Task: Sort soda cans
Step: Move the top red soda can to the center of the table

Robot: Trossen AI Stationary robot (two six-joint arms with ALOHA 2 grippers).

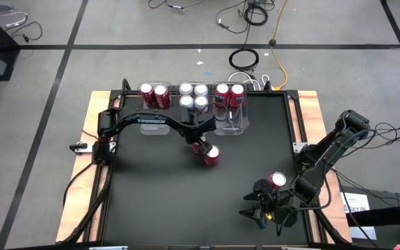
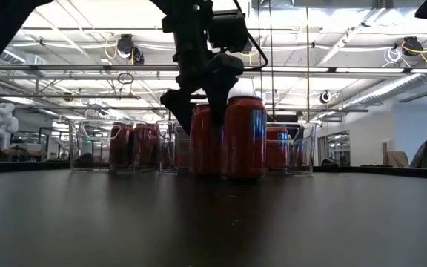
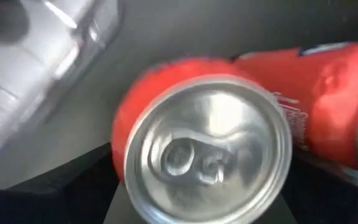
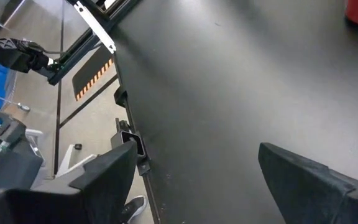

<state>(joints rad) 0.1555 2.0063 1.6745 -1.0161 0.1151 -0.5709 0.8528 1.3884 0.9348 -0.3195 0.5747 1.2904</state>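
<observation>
High view: left pincer open around red can, right pincer open near table edge

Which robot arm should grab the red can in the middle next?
The left. Its end effector already hangs open right over the two red soda cans mid-table, near the clear plastic bins. The right end effector waits open at the near right corner.

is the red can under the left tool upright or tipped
Upright: the red can stands on its base on the table in the low view, silver top facing the left wrist camera.
</observation>
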